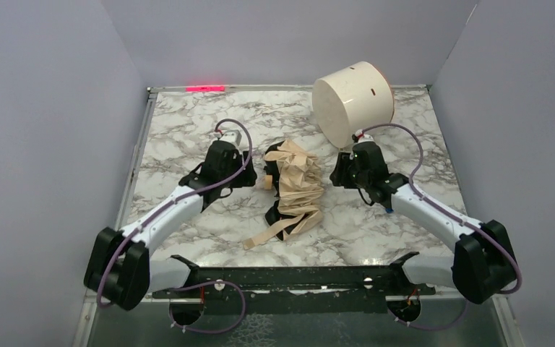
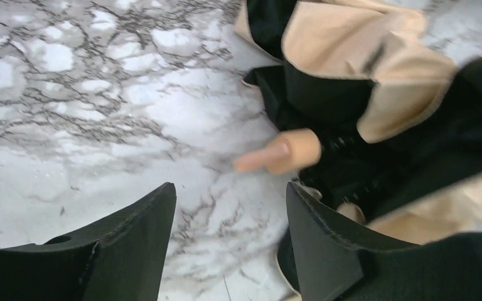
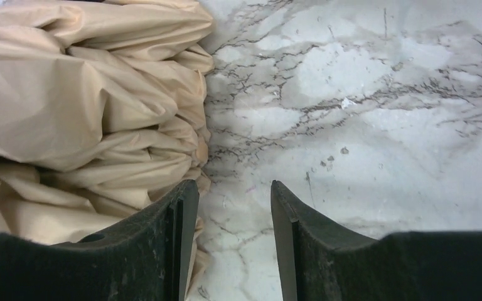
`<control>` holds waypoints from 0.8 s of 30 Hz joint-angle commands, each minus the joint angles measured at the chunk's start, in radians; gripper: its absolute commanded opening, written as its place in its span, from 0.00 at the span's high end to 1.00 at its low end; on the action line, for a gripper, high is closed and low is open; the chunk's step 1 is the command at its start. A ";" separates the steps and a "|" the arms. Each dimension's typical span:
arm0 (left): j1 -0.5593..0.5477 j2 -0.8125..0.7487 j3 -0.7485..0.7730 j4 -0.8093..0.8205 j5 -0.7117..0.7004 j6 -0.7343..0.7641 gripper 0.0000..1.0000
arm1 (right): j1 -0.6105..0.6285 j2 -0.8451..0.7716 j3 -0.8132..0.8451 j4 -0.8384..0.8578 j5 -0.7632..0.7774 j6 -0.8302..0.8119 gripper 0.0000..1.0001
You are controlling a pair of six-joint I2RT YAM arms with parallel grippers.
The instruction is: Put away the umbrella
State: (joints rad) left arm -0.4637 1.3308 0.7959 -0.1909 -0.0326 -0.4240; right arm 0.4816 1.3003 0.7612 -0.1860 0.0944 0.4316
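Surface: a white and grey marble-patterned table (image 1: 188, 123).

A beige fabric folding umbrella (image 1: 296, 184) with black ribs is found collapsed and loosely bunched at mid-table, between the two arms. Its long tan strap (image 1: 260, 237) is trailed toward the near edge. It is not yet stowed.

Left gripper (image 2: 229, 191): the black fingers are set moderately apart, with only bare marble between them and nothing gripped. It is held low at the umbrella's left side, with the small peach handle knob (image 2: 282, 152) just ahead of the gap. The placement is judged to suit a take on the knob.

Right gripper (image 3: 233, 185): the fingers are likewise parted and nothing is held. It is set at the umbrella's right flank, with pleated fabric just beside one finger. This is judged a flanking pose for gathering the canopy.

A white cylindrical drum (image 1: 353, 101) is seen tipped at the far right, apart from the umbrella. It is taken as the likely receptacle, but whether it is open cannot be told.
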 commanded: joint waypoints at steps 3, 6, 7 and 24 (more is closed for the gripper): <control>-0.152 -0.247 -0.142 -0.045 0.138 -0.051 0.31 | 0.005 -0.133 -0.093 -0.056 -0.019 0.022 0.45; -0.301 -0.314 -0.192 -0.034 0.107 -0.102 0.28 | 0.004 -0.164 -0.116 -0.051 -0.055 0.025 0.44; -0.342 -0.331 -0.215 -0.027 0.092 -0.108 0.27 | 0.005 -0.172 -0.126 -0.042 -0.069 0.024 0.43; -0.579 -0.078 -0.262 0.090 -0.073 -0.017 0.27 | 0.005 -0.204 -0.174 -0.010 -0.175 0.033 0.43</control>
State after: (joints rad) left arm -1.0130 1.2018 0.5133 -0.1360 -0.0166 -0.4808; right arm 0.4831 1.1229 0.6010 -0.2108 -0.0471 0.4553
